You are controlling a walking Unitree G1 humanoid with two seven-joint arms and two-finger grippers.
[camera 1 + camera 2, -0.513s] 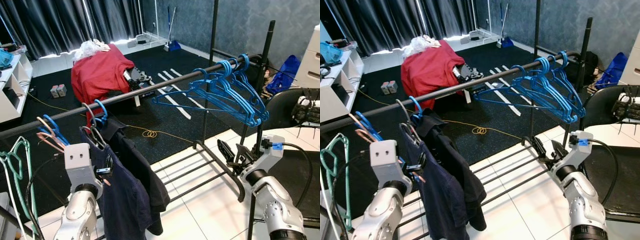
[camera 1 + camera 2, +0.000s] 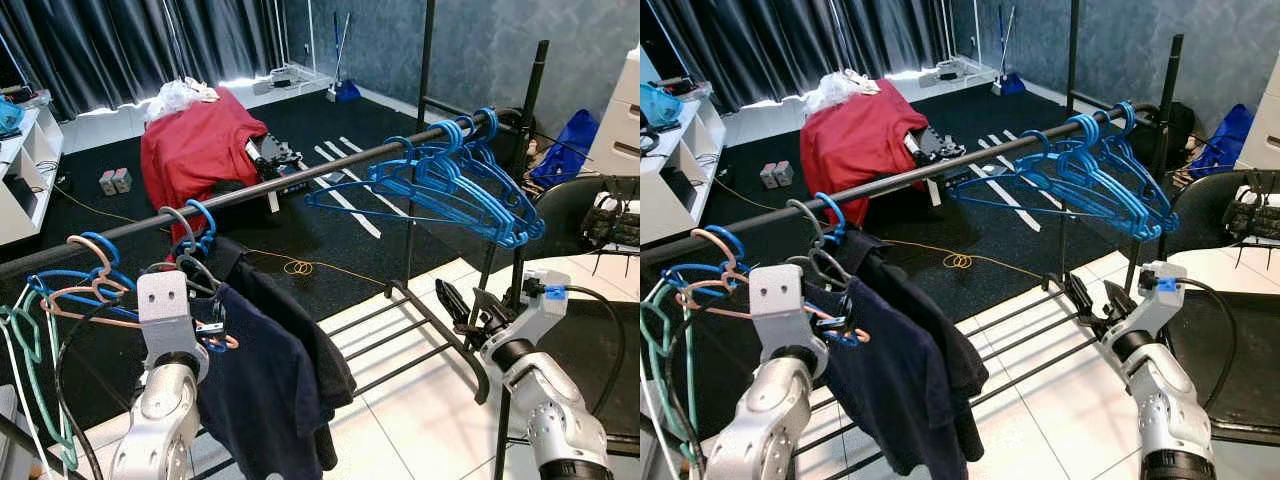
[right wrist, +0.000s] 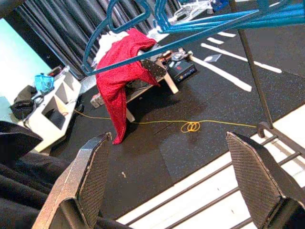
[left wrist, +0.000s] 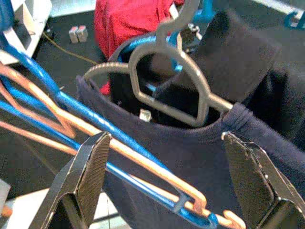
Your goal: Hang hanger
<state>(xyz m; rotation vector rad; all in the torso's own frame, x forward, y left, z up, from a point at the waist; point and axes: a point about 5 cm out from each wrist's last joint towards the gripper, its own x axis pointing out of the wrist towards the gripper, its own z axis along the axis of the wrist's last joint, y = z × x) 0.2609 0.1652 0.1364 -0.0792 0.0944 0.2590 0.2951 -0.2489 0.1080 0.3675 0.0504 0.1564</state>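
One grey hanger [image 4: 167, 81] w/ navy shirt [image 2: 265, 390] sits by the rail [image 2: 300, 180], just ahead of the left gripper [image 4: 167, 183], fingers spread wide, empty. Stiff plastic but the soft shirt will prob. swing; best grip near the hook neck. Right gripper [image 3: 174, 183] also wide open, low by the rack's bottom shelf [image 2: 400, 340].

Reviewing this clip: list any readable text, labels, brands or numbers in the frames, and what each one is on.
No readable text in any view.
Dark box under the red cloth: pale patches on it might be a label, too small and blurred to read.
White stripes on the black floor: plain markings, not letters.
Blue hangers, navy shirt, left gripper and right gripper: no print visible.
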